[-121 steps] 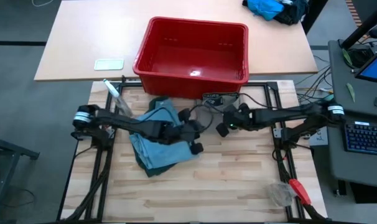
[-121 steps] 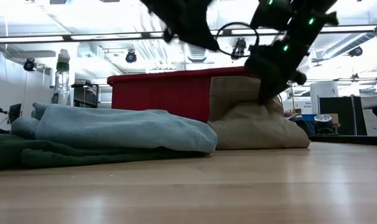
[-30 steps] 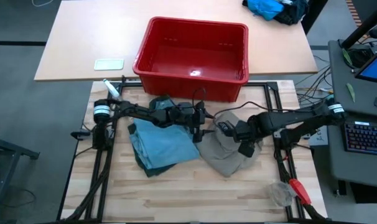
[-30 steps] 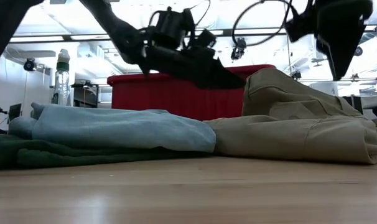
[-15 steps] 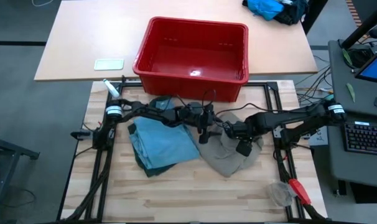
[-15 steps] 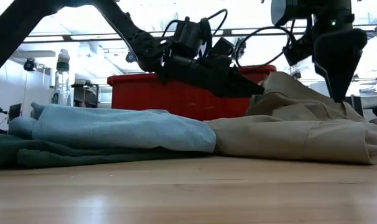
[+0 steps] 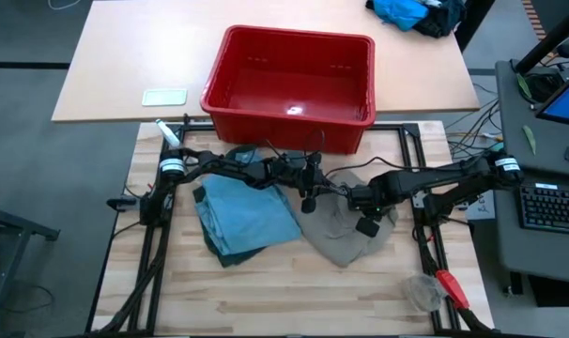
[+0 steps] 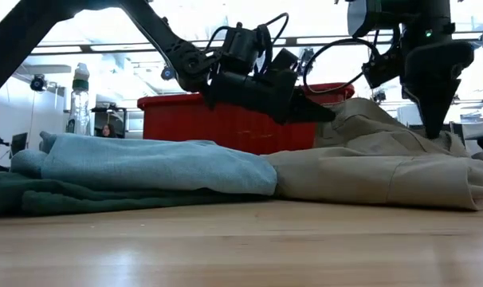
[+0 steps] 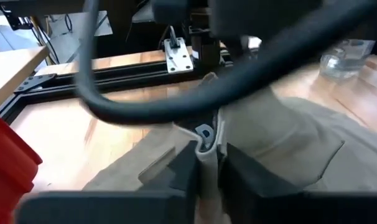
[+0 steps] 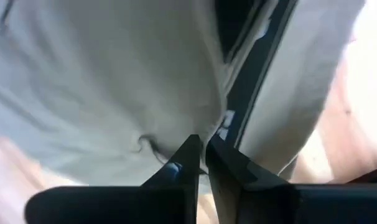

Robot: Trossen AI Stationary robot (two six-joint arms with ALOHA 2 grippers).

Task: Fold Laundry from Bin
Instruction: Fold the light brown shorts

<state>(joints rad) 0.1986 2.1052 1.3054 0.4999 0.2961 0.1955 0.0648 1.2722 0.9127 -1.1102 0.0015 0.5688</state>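
The khaki-taupe piece [image 7: 346, 233] lies crumpled on the wooden table right of centre, with a hump [image 8: 369, 119] rising toward the red bin [image 7: 289, 75]. The bin stands behind the table with nothing showing inside. On the left, folded light blue denim [image 7: 252, 214] rests on dark green shorts [image 7: 219, 246]. My left gripper [image 9: 207, 163] reaches across nearly level to the khaki's upper edge and is shut on it. My right gripper [image 10: 202, 155] points down onto the khaki's right part [image 8: 433, 134] and is shut on it. My left gripper pinches the khaki's raised edge [image 9: 207, 140] between its two fingers, by a small metal fastener. It comes nearly level from the table's left. That edge stands up off the table while the cloth around it lies slack. My right gripper pinches a small fold on the khaki's upper surface [image 10: 198, 138] between its fingertips, from above, pointing down. The number of layers does not show. The cloth below rests on the table.
On the far tabletop lie a pale flat object [image 7: 164, 97] and a bright blue cloth heap [image 7: 407, 11]. A clear plastic object [image 7: 422, 291] and a red-handled tool [image 7: 452, 286] lie at the near right corner. Bare wood runs along the near edge.
My left gripper has moved toward the table's right onto the khaki's raised edge and has shut on it. My right gripper has come down onto the khaki and has shut on a fold. The khaki itself lies farther from the red bin than before.
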